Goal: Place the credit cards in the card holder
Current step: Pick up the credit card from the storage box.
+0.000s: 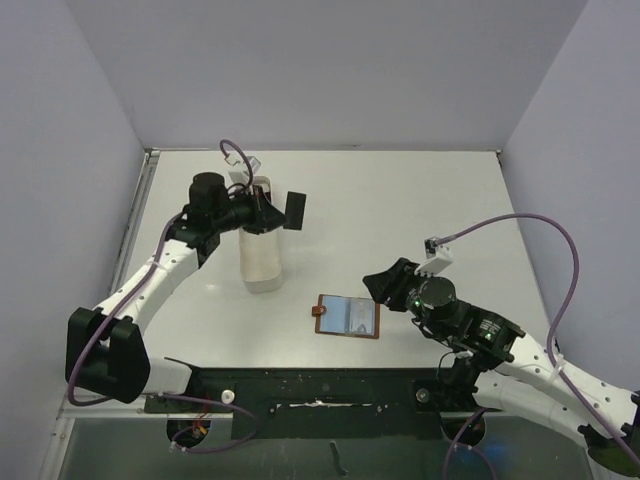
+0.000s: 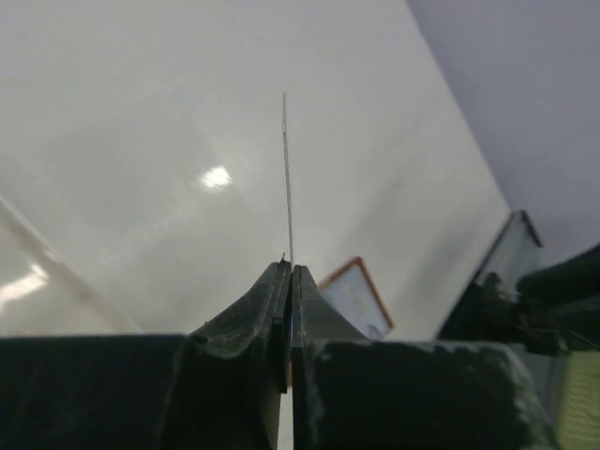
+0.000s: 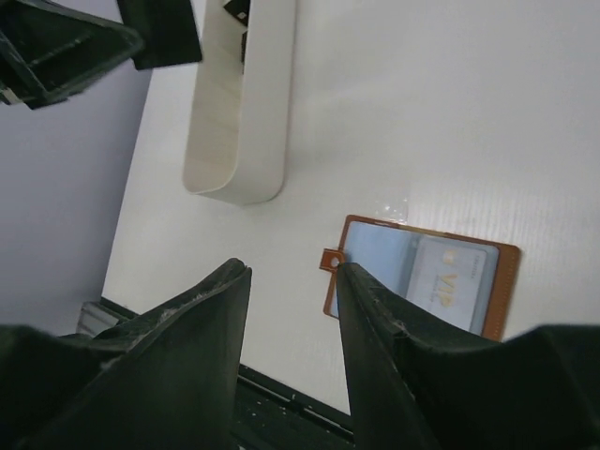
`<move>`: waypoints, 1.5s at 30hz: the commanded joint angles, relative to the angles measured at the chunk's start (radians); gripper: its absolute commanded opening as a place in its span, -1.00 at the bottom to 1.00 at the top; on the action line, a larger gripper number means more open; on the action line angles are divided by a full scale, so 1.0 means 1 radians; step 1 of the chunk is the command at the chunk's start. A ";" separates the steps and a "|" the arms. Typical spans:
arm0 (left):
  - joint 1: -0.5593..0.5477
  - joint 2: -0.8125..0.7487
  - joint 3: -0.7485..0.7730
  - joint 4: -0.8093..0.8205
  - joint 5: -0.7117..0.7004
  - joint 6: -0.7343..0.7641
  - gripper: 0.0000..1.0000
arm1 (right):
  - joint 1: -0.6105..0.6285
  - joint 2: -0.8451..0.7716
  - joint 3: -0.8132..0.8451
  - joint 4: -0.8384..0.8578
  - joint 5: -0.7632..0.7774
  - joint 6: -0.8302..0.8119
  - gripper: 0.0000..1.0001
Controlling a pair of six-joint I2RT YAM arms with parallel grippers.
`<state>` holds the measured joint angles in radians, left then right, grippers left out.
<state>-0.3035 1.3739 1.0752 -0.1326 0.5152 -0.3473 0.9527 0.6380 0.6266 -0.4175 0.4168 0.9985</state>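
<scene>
Presently, the left gripper [image 2: 287, 274] is clamping a card [image 1: 294, 208]. Its two black, rough-moulded fingers are pressing flat together with the card pinched between them. The card is thin, rigid and black. From the left wrist it is showing edge-on as a hairline reaching straight out beyond the fingertips, and from above it is showing as a small dark rectangle. A long white oval container [image 3: 246, 141] with smooth upright walls is standing just beside this gripper, on the side nearer the arm.

The right gripper [image 3: 293, 270] is standing open, holding nothing. Its dark tapered fingers [image 3: 211, 309] are spreading apart, with bare table showing in the gap.

The wallet [image 3: 384, 258] is lying open and flat just beyond the right gripper's fingertips, slightly towards its right finger. It is rectangular, with a brown leather border around pale blue-grey pockets. A small brown closure tab [image 3: 331, 260] with a round stud is jutting from the edge nearest the gap between the fingers. A pale card-shaped panel with lettering is showing in the pocket farther from that tab. The wallet is lying well apart from the left gripper, out ahead of the held card's edge.

The table [image 1: 400, 200] is matte white and is throwing back soft glare from overhead lighting.
</scene>
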 commanded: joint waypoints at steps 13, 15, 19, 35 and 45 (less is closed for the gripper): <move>-0.210 -0.098 -0.476 0.976 0.382 -0.898 -1.00 | 0.010 -0.023 -0.113 0.527 -0.123 0.011 -0.42; -0.223 -0.090 -0.517 1.079 0.384 -0.966 -1.00 | 0.010 -0.012 -0.112 0.524 -0.117 0.027 -0.30; -0.262 -0.063 -0.565 1.215 0.383 -1.049 -1.00 | 0.009 0.017 -0.110 0.546 -0.121 0.028 -0.26; -0.282 -0.028 -0.607 1.163 0.360 -0.982 -0.64 | 0.011 0.006 -0.148 0.561 -0.137 0.027 -1.00; -0.325 -0.137 -0.423 0.297 0.050 -0.345 -0.03 | 0.006 -0.002 -0.116 0.328 -0.027 -0.041 -1.00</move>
<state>-0.5991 1.2881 0.5499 0.5297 0.7563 -1.0126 0.9581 0.6281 0.4877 0.0093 0.3042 1.0039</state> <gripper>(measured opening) 0.506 0.022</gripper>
